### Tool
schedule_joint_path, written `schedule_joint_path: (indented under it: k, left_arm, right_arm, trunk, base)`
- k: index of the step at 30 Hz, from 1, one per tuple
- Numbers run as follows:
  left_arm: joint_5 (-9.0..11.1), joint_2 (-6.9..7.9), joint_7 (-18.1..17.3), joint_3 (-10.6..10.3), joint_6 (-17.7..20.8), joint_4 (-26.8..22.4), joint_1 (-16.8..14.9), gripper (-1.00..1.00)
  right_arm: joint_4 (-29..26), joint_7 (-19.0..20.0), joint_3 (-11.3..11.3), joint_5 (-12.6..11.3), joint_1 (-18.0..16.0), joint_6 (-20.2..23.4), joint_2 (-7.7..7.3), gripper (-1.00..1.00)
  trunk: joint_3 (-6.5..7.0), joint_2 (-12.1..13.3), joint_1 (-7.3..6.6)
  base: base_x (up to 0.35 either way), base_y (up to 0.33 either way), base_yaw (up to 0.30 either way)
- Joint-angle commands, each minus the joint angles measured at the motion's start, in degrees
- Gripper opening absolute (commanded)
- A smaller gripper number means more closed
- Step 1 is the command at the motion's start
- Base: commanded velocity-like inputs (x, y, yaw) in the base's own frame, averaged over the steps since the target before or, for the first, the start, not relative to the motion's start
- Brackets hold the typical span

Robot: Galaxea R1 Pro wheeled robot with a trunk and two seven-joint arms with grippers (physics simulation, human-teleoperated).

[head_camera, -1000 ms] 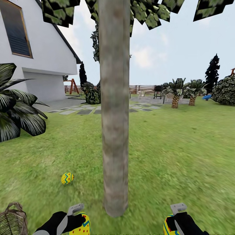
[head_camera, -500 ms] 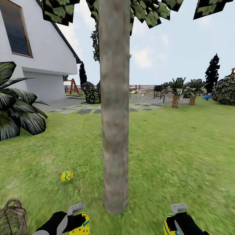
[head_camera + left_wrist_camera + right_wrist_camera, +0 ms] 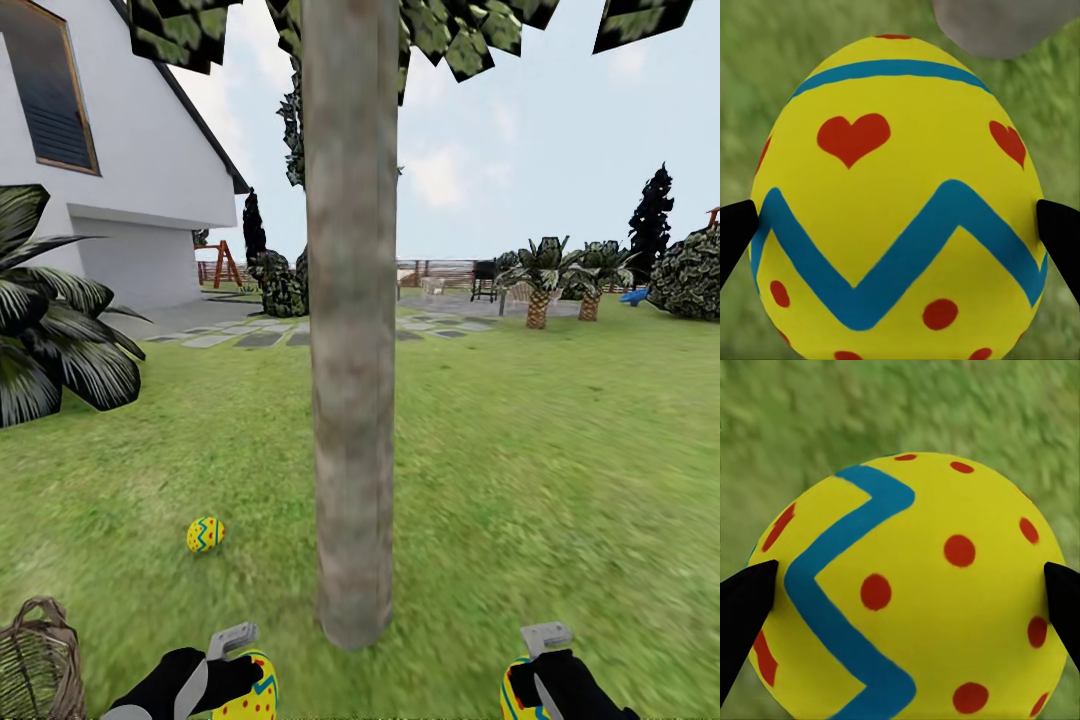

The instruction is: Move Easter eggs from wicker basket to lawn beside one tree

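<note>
Mottled lawn (image 3: 560,480); rough grey trunk (image 3: 350,350); glossy oval egg (image 3: 205,534) beside.

Both grippers, the left gripper (image 3: 240,668) and the right gripper (image 3: 528,672), were matte black with rounded housings. Each carried a pale grey metal bracket at its tip. Their fingertips (image 3: 733,234) tapered to flat black points.
</note>
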Motion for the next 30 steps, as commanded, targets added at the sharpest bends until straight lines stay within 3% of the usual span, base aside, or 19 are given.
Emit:
schedule_joint_path:
  k: [1,30]
  left_arm:
    - [-0.6,-0.03,-0.39,0.5,0.3,-0.11,-0.03,-1.0]
    - [-0.6,-0.03,-0.39,0.43,0.13,-0.11,-0.03,-1.0]
  right_arm:
    - [-0.08,-0.15,0.34,0.23,-0.03,0.36,0.02,-1.0]
    - [-0.08,-0.15,0.28,0.23,-0.03,0.37,0.02,-1.0]
  trunk:
    - [-0.25,-0.45,0.22]
    - [-5.46,-12.08,6.59]
  base:
    - [0.0,0.0,0.0]
    - [0.0,0.0,0.0]
